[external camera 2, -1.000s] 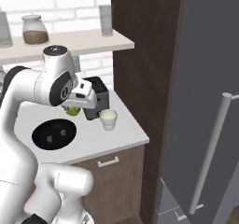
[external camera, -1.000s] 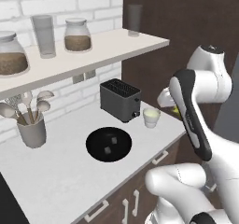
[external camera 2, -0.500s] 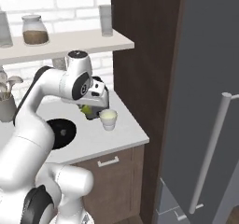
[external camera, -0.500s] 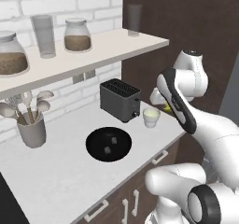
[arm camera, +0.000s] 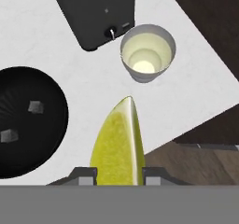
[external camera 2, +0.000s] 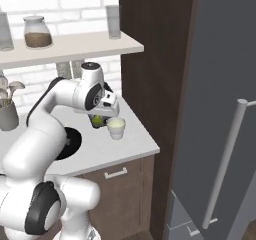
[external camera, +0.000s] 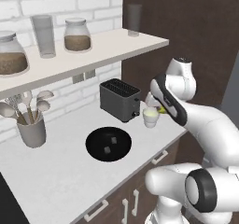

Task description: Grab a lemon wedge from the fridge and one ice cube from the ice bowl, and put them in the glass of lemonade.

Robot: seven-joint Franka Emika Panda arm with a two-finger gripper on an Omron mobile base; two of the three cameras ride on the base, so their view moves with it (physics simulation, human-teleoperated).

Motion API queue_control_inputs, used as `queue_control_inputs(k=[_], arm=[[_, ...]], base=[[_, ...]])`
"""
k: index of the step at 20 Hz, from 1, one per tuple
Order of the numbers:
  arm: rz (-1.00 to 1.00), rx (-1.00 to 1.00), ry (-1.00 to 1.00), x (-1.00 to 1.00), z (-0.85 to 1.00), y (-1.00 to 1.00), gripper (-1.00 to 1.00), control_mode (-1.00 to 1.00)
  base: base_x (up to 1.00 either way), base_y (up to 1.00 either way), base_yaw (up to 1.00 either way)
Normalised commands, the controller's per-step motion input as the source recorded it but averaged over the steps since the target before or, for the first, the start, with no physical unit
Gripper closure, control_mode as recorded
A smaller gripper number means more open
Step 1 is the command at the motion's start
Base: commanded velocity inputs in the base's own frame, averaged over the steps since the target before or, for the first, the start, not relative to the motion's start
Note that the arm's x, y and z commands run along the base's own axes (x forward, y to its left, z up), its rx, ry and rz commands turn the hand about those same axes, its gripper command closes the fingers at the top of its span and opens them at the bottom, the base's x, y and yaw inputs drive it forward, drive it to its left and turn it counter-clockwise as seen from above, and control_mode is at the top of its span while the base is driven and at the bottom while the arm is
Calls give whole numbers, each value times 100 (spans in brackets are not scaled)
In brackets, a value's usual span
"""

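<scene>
My gripper is shut on the lemon wedge, a bright yellow piece that sticks out between the fingertips. It hangs above the white counter, just short of the glass of lemonade, a small whitish cup with pale liquid. In the left base view the lemon wedge and the gripper sit right beside the glass of lemonade. From the right base view the lemon wedge shows left of the glass of lemonade. The black ice bowl holds two ice cubes. The grey fridge stands at the right.
A dark toaster stands behind the glass. A grey utensil pot sits at the counter's left. The shelf above carries jars and tumblers. The counter's edge runs close to the glass, with a dark cabinet wall beside it.
The arm has swung in toward the counter, carrying the lemon wedge from beside the cabinet to right next to the glass. The grip has stayed the same.
</scene>
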Motion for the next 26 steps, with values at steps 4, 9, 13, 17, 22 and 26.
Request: queue_control_inputs(k=[4, 9, 13, 17, 22, 26], arm=[[0, 0, 0, 47, -13, 0, 100, -100], [0, 0, 0, 67, -8, -5, 100, -100], [0, 0, 5, 65, -32, -19, 100, -100], [0, 0, 6, 53, -28, -14, 100, -100], [0, 0, 0, 29, -8, 0, 100, -100], [0, 0, 0, 24, -1, 0, 100, -100]], base=[[0, 0, 0], [0, 0, 0], [0, 0, 0], [0, 0, 0], [0, 0, 0], [0, 0, 0]])
